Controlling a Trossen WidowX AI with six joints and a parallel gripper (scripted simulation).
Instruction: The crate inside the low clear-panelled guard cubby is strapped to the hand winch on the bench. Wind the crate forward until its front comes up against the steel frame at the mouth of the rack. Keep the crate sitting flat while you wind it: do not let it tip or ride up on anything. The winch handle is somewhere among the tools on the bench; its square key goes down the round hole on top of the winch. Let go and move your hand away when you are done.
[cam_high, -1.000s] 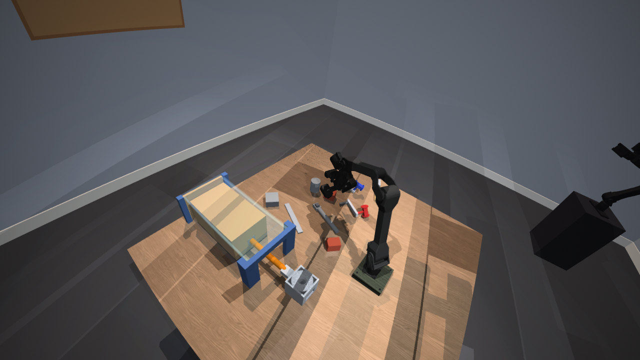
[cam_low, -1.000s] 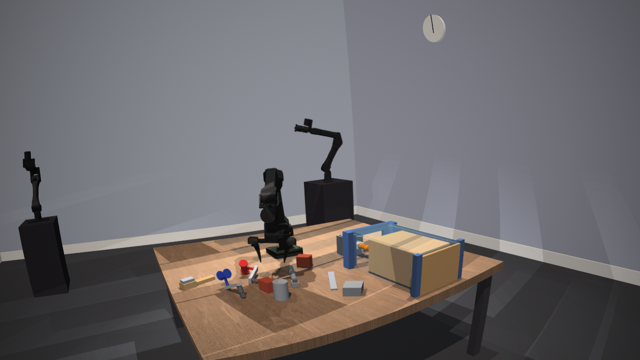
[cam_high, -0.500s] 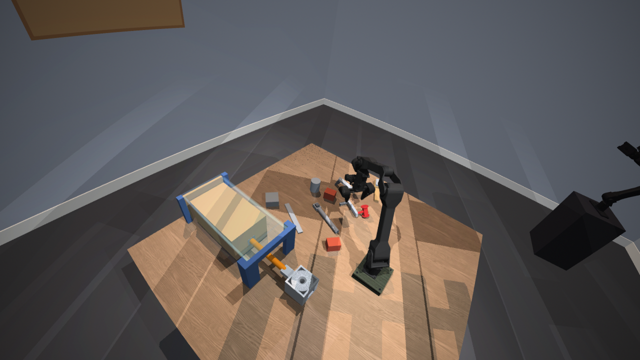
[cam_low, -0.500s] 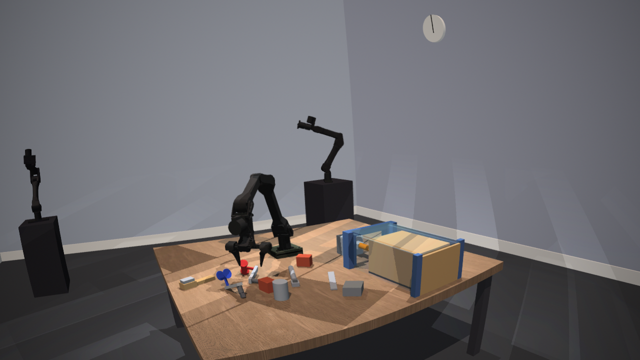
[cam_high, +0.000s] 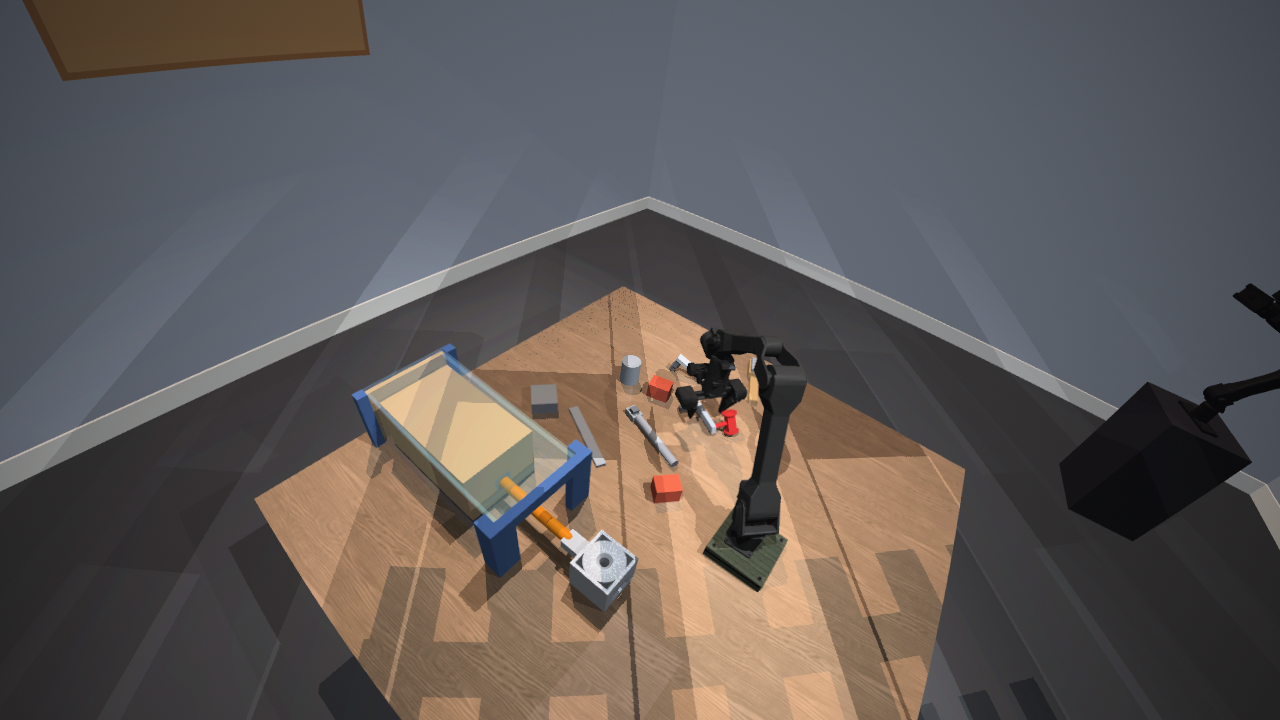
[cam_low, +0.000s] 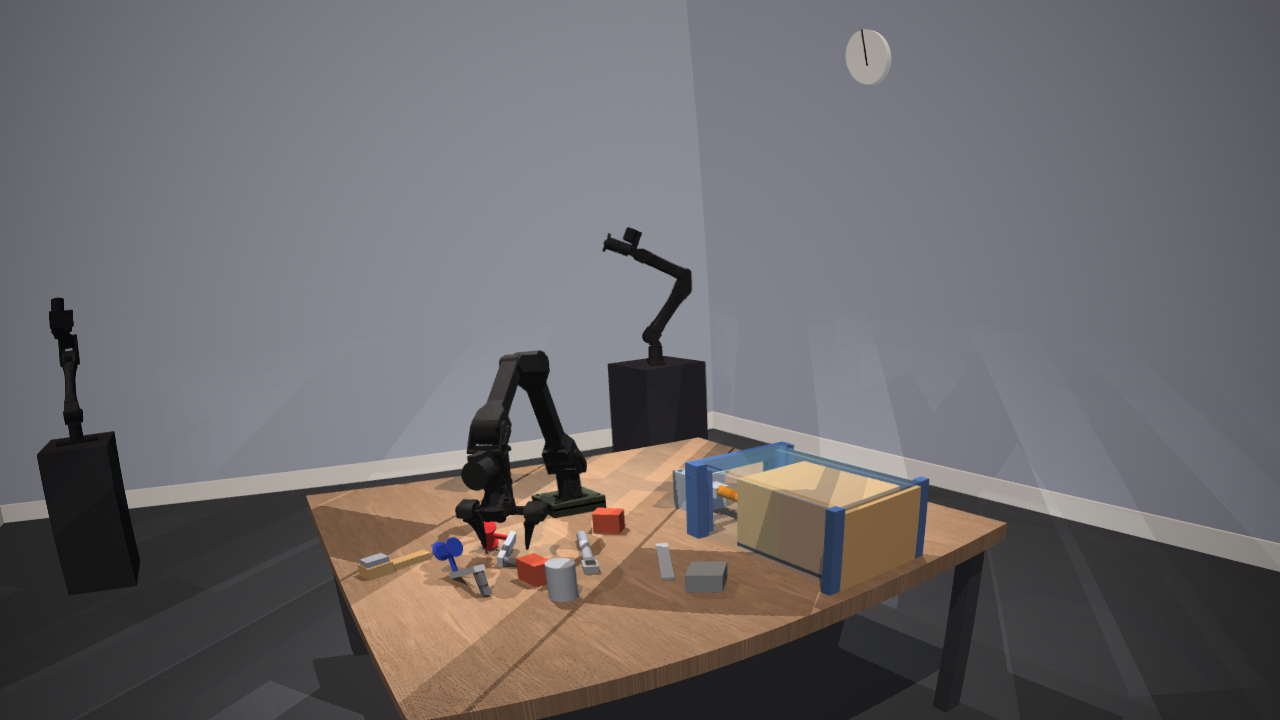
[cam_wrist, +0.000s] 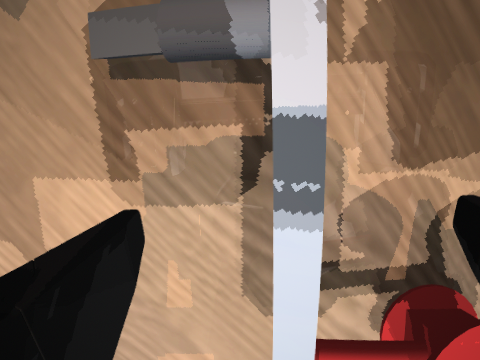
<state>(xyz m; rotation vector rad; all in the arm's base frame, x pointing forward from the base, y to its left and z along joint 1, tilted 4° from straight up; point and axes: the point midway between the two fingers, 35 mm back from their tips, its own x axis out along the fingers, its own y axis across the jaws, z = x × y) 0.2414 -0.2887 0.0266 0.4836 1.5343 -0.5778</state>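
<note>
My gripper (cam_high: 707, 411) (cam_low: 507, 547) (cam_wrist: 303, 218) is open and empty, low over a crank with a pale flat arm (cam_wrist: 298, 280) and red grip (cam_high: 730, 423) (cam_low: 489, 536) (cam_wrist: 430, 320). The arm runs between the fingertips. A grey shaft with a squared end (cam_wrist: 125, 37) sticks out at its far end. Another crank has a blue grip (cam_low: 447, 549). The tan crate (cam_high: 456, 425) (cam_low: 783, 528) sits flat in the cubby, its front set back from the blue frame (cam_high: 497, 546) (cam_low: 699, 505). An orange strap (cam_high: 547, 521) (cam_low: 727, 493) joins it to the winch (cam_high: 604, 586), whose top hole shows.
A grey bar tool (cam_high: 653, 438) (cam_low: 584, 550), flat strip (cam_high: 587, 437) (cam_low: 664, 561), grey block (cam_high: 544, 400) (cam_low: 705, 577) and grey cylinder (cam_high: 630, 370) (cam_low: 561, 580) lie between gripper and cubby. Red blocks (cam_high: 660, 388) (cam_high: 666, 488) and a wooden-handled tool (cam_low: 393, 564) are also on the bench.
</note>
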